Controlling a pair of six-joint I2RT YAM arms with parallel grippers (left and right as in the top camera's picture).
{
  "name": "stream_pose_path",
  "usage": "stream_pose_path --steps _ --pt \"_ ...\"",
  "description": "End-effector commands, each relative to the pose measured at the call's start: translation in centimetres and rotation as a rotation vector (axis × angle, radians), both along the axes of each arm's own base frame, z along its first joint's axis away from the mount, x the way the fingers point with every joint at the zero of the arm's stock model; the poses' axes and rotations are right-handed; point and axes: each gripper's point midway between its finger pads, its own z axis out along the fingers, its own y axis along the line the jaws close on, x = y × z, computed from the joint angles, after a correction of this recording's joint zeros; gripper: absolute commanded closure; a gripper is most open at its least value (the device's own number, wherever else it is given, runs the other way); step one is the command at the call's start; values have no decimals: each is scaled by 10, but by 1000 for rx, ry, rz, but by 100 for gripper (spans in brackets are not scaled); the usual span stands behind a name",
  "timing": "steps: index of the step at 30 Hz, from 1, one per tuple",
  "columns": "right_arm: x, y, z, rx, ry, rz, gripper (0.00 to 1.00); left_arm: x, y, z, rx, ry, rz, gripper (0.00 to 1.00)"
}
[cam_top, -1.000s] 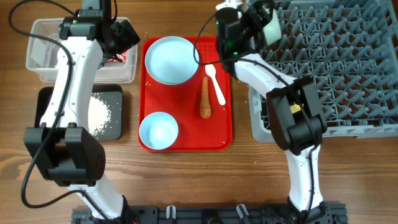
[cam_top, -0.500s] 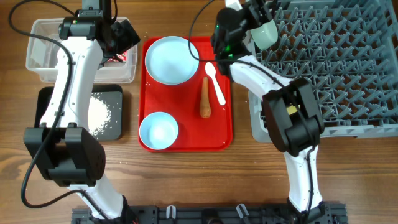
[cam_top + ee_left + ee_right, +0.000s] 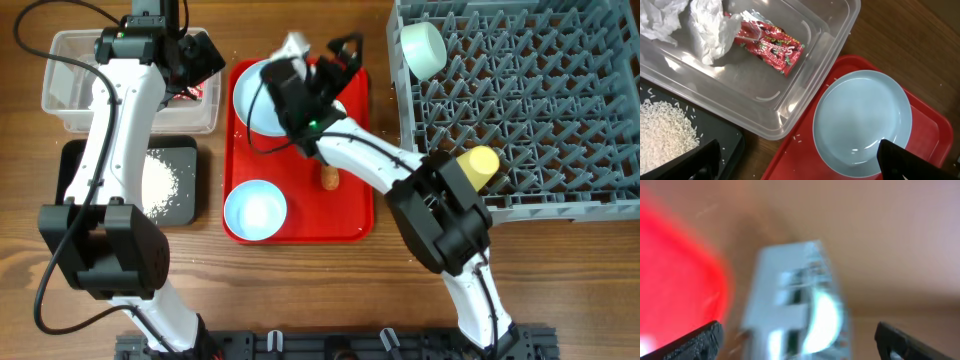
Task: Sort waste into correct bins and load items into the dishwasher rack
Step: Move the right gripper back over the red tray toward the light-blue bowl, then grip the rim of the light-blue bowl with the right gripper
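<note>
My left gripper is open and empty, hovering between the clear tub and the light blue plate. The tub holds the red wrapper and white tissue. Rice lies in the black tray. My right gripper is open over the far end of the red tray, above the plate. Its arm hides the spoon and most of the carrot. The pale green bowl and yellow cup sit in the grey rack. The light blue bowl is on the red tray.
The right wrist view is motion-blurred: a red patch at left and a pale grey and white shape in the middle. Wooden table shows in front of the red tray and rack. A few rice grains lie on the red tray's edge.
My right gripper let go of the pale green bowl in the rack's far left corner and swung left over the red tray. The left arm has not moved.
</note>
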Motion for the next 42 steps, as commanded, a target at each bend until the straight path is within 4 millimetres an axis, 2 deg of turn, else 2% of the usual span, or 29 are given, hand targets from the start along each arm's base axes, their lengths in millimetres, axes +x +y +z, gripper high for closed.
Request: stream_pose_path --steps 1,2,5,7,8,9,12,15,18,21,23,27,32,39,42 --pt "-16 14 3 539 53 -16 0 -1 2 -2 0 4 17 0" --pt "-23 14 8 625 99 -17 0 -1 2 -2 0 4 17 0" --pt "-48 23 46 805 198 40 0 -1 2 -2 0 4 17 0" --pt "-73 33 67 932 283 73 0 -1 2 -2 0 4 17 0" --pt "-82 36 72 986 315 72 0 -1 2 -2 0 4 17 0" --pt "-101 44 75 1105 396 48 0 -1 2 -2 0 4 17 0" --pt "-134 66 63 1234 623 53 0 -1 2 -2 0 4 17 0" --pt "-157 85 33 1265 787 72 5 -1 2 -2 0 4 17 0" --pt "-171 89 -5 1231 857 58 10 -1 2 -2 0 4 17 0" --pt "-183 90 -39 1108 898 140 19 -1 2 -2 0 4 17 0" --pt "-185 85 -57 1036 898 136 19 -1 2 -2 0 4 17 0" --pt "-187 90 -73 976 921 183 19 -1 2 -2 0 4 17 0" --pt "-182 95 -79 937 920 256 19 -1 2 -2 0 4 17 0" --pt "-196 103 -102 824 953 306 20 -1 2 -2 0 4 17 0" --pt "-198 109 -101 831 931 289 20 -1 2 -2 0 4 17 0"
